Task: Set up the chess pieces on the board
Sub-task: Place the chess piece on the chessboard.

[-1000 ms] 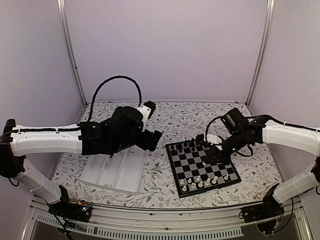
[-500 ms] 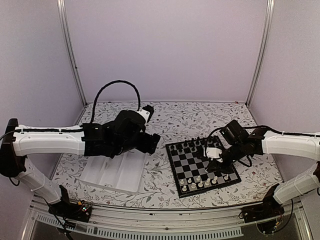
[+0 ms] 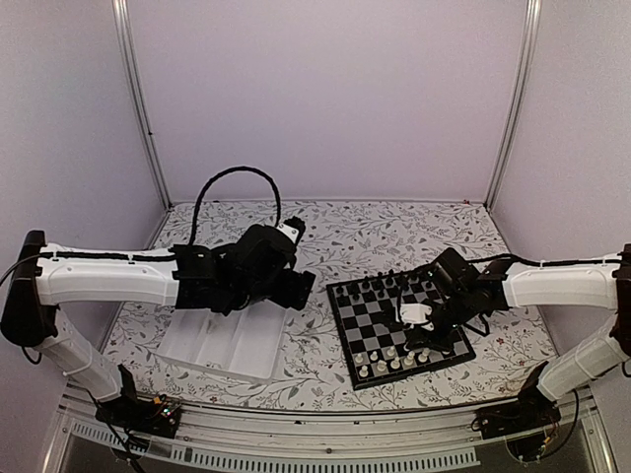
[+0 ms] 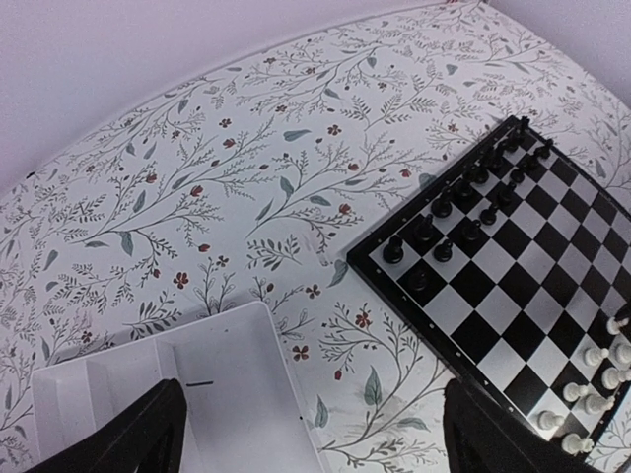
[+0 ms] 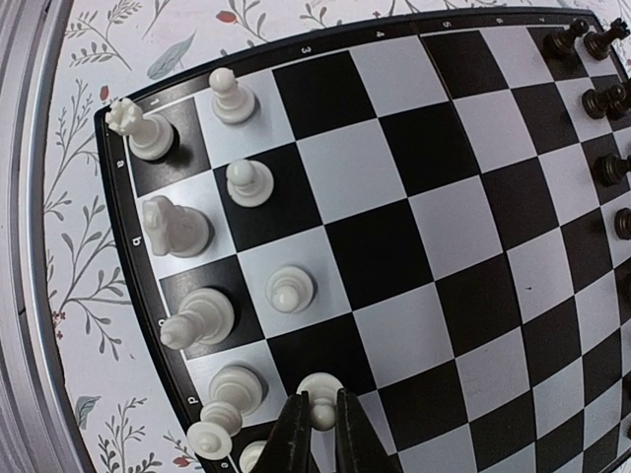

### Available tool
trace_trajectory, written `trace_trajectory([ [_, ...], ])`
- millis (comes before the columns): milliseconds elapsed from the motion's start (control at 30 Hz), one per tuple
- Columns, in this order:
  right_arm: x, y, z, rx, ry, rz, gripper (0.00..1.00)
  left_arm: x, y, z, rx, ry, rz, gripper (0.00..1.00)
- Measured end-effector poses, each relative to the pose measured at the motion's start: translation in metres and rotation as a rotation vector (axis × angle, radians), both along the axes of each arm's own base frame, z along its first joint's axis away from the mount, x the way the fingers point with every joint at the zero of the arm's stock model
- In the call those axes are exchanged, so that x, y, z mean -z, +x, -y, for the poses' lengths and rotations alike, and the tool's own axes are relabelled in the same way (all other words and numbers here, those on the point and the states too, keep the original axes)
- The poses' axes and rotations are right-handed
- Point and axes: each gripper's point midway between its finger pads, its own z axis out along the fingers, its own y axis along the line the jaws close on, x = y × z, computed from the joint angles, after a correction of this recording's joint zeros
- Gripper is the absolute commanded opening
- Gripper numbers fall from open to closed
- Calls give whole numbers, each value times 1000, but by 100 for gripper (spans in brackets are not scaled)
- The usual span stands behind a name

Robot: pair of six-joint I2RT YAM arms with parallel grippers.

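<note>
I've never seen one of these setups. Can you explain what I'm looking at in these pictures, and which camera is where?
Two robot arms stand side by side, each ending in a two-finger gripper. The wide picture comes from a fixed camera above and behind them. The other two come from a camera on each wrist, looking down past its own fingers. On the flowered cloth lie a chessboard and a white tray. On the board, black pieces line the far side and white pieces the near side. The left gripper hangs open near the tray, holding nothing. The right gripper is opening at a white pawn standing on the board.
</note>
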Motion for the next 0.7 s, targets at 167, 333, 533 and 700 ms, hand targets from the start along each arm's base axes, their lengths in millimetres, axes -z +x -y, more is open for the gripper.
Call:
trace_trajectory([
  [167,3,-1,-1,-5,-5,-7,12,3,0,-1,-3,14,-4,92],
  [333,8,-3,-2,-9,-15,-18,14,5,0,-1,-7,16,-10,92],
  [533,11,-5,-2,-14,-23,-28,19,6,0,-1,-9,18,-13,92],
  [700,12,-5,-2,-11,-24,-31,20,8,0,-1,-9,22,-15,92],
])
